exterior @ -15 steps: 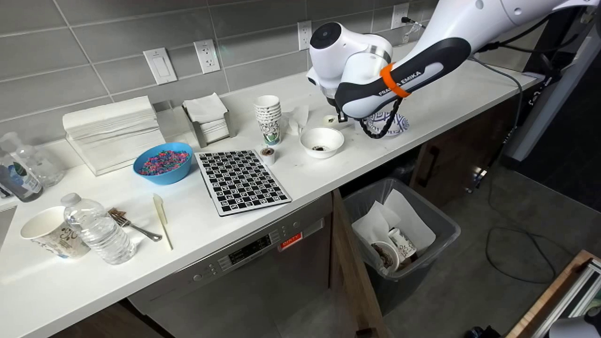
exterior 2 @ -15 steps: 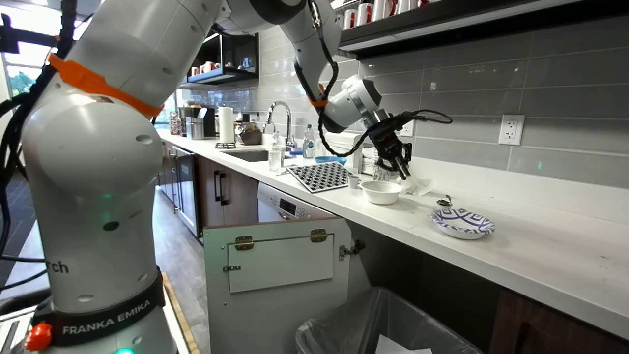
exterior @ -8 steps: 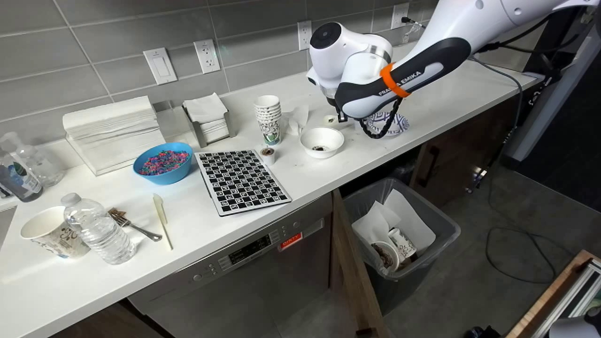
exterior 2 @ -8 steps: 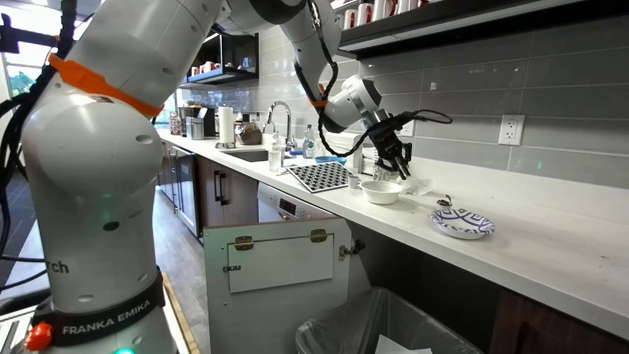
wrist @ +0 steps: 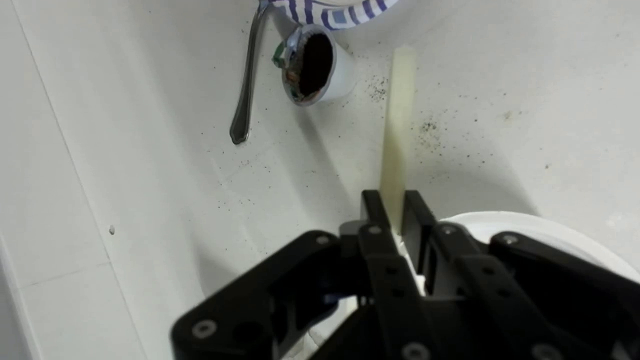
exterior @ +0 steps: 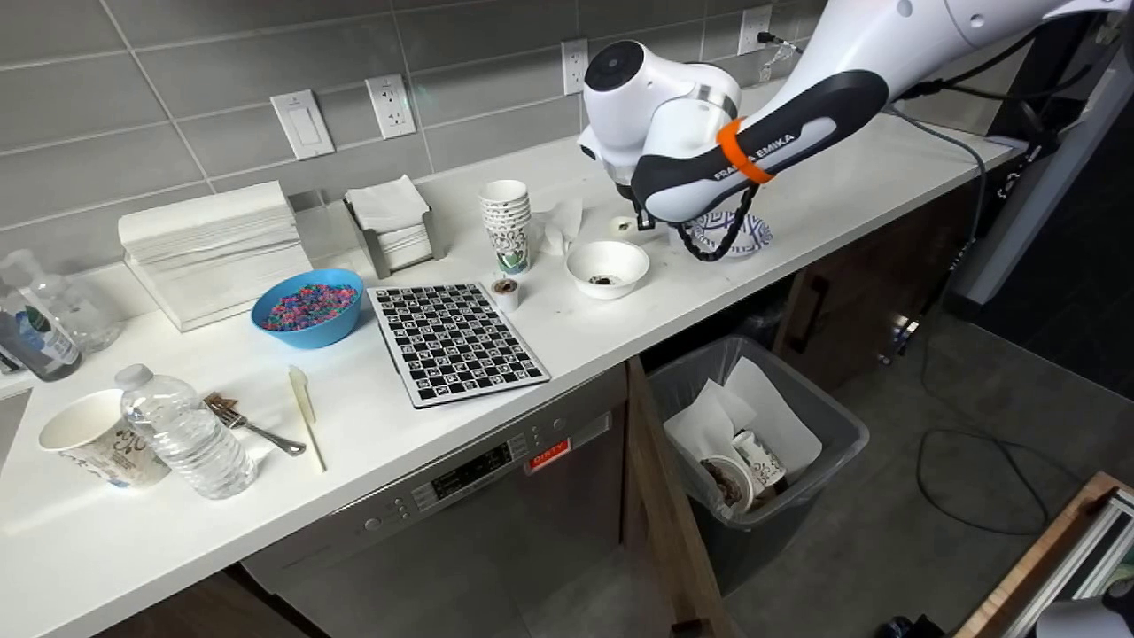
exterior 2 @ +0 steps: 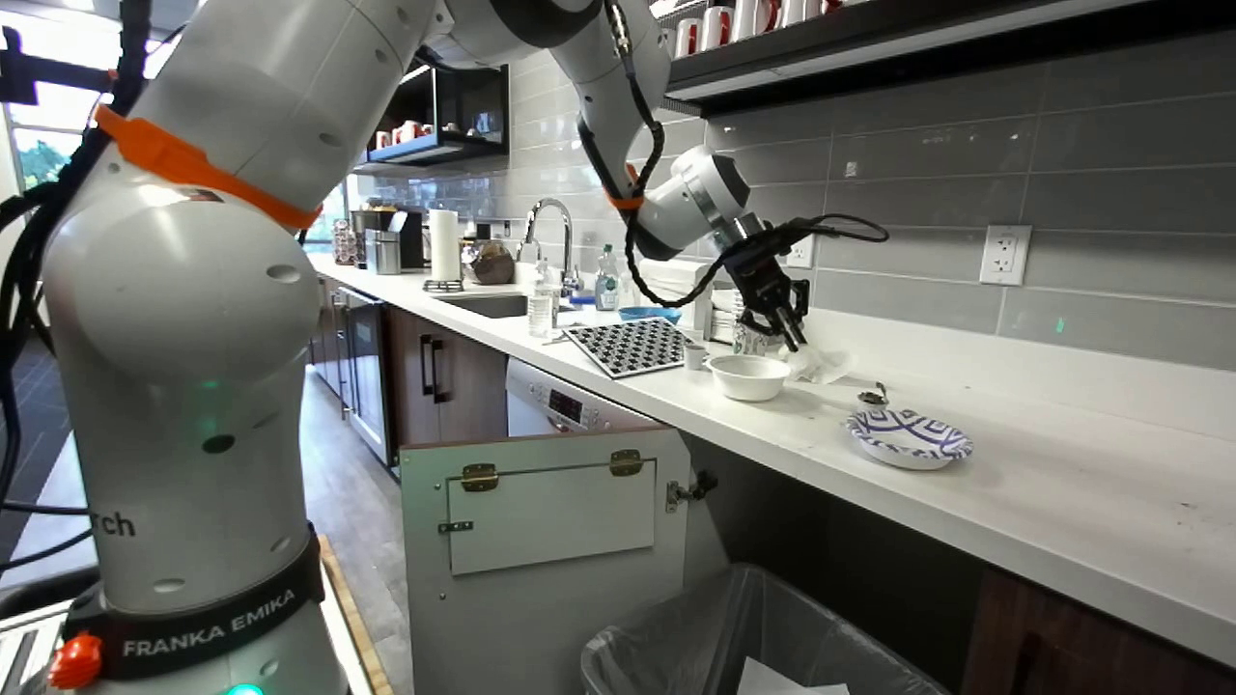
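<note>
My gripper [wrist: 393, 201] is shut on a flat pale-yellow stick [wrist: 399, 105], pinched at its near end and pointing away from the fingers. In an exterior view the gripper [exterior 2: 794, 338] tilts down above the counter, beside a white bowl [exterior 2: 749, 385]; the stick cannot be made out there. Part of that bowl [wrist: 530, 226] shows at lower right in the wrist view, behind the jaws. Left of the stick's far end, a small pod with dark grounds [wrist: 340, 72] lies on its side. A metal spoon handle [wrist: 245, 105] and a blue-patterned dish [wrist: 345, 15] are close to it.
Stacked paper cups [exterior: 509, 244], crumpled white paper [exterior 2: 819, 367], a small cup [exterior: 507, 298] and a checkered board [exterior: 456, 346] stand around the bowl. Farther along are a blue bowl [exterior: 319, 335] and a bottle [exterior: 190, 434]. Below the counter, a bin [exterior: 842, 443] stands beside an open door [exterior 2: 541, 589].
</note>
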Available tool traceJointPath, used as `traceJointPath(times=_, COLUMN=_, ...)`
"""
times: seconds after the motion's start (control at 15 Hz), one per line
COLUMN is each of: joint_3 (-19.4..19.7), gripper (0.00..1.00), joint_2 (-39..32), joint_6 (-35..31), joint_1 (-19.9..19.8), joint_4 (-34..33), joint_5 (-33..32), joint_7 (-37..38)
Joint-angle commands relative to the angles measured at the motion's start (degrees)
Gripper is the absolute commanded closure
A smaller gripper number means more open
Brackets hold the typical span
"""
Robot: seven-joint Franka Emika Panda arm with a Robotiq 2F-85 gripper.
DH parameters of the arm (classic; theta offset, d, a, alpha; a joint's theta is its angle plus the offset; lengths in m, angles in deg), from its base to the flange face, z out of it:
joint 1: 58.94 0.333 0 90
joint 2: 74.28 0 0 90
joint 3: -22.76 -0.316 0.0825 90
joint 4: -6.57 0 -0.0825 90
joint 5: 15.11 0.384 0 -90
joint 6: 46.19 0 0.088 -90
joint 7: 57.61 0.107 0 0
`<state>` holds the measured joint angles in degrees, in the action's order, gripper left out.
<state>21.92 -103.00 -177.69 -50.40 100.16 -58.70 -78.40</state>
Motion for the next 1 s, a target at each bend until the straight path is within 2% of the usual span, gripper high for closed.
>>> traceJointPath(times=0.0, joint_3=0.0, gripper=0.96, joint_2=0.4, joint_6=0.4, joint_1=0.5, joint_4=0.0, joint_5=-2.5, joint_7=0.7)
traceJointPath(times=0.2, joint_3=0.2, gripper=0.96, joint_2=0.8, joint_6=0.9, joint_1=1.3, joint_4=-0.1, joint_5=-5.5, joint_7=0.9)
traceJointPath(times=0.93, joint_3=-1.1, gripper=0.96, joint_2=3.3, joint_6=2.0, joint_1=3.8, joint_4=2.0, joint_5=-23.7, joint_7=0.2)
